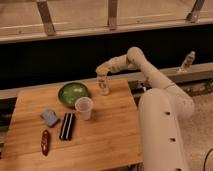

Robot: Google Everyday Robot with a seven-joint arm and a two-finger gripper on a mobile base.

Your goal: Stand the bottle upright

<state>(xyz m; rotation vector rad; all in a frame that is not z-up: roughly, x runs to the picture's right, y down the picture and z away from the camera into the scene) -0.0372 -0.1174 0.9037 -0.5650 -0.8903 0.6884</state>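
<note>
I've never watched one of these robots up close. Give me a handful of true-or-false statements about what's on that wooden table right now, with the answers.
1. The bottle stands upright near the table's far edge. True.
2. The gripper is at the top of the bottle, shut on it. True.
3. The green bowl sits to the right of the bottle. False: it sits to the bottle's left.
4. The cup lies tipped on its side. False: it stands upright, just in front of the bowl.
5. A red item lies near the table's front left corner. True.
6. The black bar rests inside the bowl. False: it lies flat on the table, beside a small blue item.
</note>
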